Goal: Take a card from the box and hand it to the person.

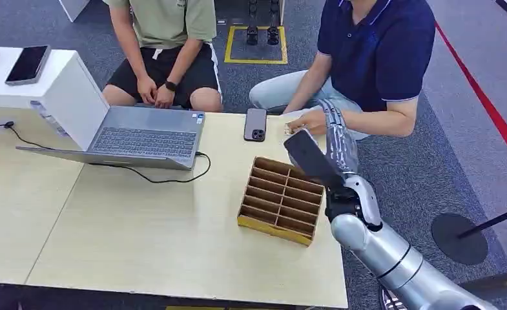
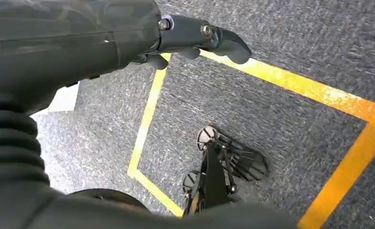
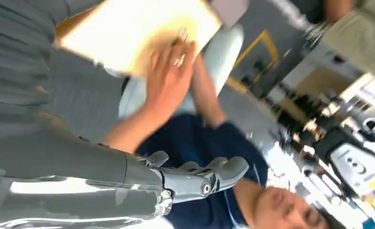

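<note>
Right hand [image 1: 338, 138] is out past the far table edge, fingers [image 3: 191, 168] loosely apart, nothing pinched. What looks like the small pale card [image 1: 294, 121] lies under the navy-shirted person's hand [image 1: 310, 121], just beside your right hand on its left, blurred in the wrist view. The brown divided cardboard box [image 1: 279, 200] sits nearer, left of the forearm. Left hand [image 2: 209, 38] hangs loose, holding nothing. Judgement: handover looks done; you should confirm.

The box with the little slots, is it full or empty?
Empty, as far as shows. The box on the table has open slots, no cards standing inside.
</note>
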`<state>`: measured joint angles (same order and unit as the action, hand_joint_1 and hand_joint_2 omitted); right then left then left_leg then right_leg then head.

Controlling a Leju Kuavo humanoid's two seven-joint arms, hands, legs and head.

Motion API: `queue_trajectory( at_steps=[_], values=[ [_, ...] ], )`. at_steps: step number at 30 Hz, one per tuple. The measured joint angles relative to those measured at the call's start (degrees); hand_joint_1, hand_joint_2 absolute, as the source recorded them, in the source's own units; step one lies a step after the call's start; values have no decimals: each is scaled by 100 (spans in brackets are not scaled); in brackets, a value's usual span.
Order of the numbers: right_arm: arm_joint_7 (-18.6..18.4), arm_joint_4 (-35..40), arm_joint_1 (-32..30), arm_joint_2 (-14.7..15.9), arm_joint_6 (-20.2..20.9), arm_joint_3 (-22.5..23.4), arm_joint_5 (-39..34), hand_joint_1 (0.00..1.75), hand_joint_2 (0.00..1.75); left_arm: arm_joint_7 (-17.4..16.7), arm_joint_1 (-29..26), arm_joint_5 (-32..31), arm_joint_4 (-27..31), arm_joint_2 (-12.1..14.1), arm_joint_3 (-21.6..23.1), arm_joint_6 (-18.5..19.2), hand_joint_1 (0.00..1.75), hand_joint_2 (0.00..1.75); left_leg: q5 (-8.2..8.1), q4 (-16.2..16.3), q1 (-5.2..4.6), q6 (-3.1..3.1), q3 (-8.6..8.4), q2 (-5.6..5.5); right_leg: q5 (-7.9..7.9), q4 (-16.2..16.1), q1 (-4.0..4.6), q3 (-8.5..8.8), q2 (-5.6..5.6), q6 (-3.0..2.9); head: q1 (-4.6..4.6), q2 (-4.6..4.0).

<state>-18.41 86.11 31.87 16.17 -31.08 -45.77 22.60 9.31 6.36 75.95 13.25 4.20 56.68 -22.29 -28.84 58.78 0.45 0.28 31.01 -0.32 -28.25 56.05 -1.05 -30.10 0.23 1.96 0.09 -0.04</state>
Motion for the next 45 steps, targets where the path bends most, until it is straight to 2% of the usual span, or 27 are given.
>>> queue_trajectory(
  at_steps=[3, 8, 11, 13, 15, 29, 45],
  values=[
    [503, 323, -277, 0, -85, 65, -1157, 0, 175, -2, -13, 57, 0, 0, -2, -48, 0, 0, 0, 0, 0, 0, 0, -3, 0, 0, 0, 0, -4, 0, 0, 0],
    [1045, 883, -836, 33, -96, 179, -2377, 0, 175, -8, -38, 160, 0, 0, -2, -94, 0, 0, 0, 0, 0, 0, 0, -2, 0, -1, 0, 0, -3, 0, 0, 0],
    [1210, 1154, -1286, 85, -90, 275, -2858, 0, 175, -520, -37, 158, -2, 2, -2, -336, 0, 0, -1, 0, 0, 0, -2, -1, 0, -1, 0, 0, -3, 0, 2, 0],
    [1535, 1215, -1627, 116, -85, 347, -3082, 0, 175, -634, -57, 162, -2, 2, -2, -413, 0, 0, -2, 0, 0, 1, 1, -2, -1, -1, 0, 0, -4, 1, 0, 0],
    [1708, 1262, -1920, 155, -101, 400, -3215, 0, 175, -649, -59, 197, -2, 4, -2, -455, 0, 0, -2, 0, -1, 2, 1, -1, -1, -1, 0, 0, -4, 1, 0, 0],
    [1955, 1723, -2774, 455, -313, 490, -3857, 0, 175, -632, -57, 324, 0, 17, -4, -540, 0, 0, -2, 0, -1, 1, -2, 1, -1, -1, 0, 0, 0, 1, 0, 0],
    [2020, 1838, -2813, 581, -192, 431, -3986, 0, 175, -553, -56, 324, -2, 17, -4, -533, 0, 0, -2, 0, 0, 1, -2, 1, -1, -1, 0, 1, 1, 1, -2, 0]
  ],
)
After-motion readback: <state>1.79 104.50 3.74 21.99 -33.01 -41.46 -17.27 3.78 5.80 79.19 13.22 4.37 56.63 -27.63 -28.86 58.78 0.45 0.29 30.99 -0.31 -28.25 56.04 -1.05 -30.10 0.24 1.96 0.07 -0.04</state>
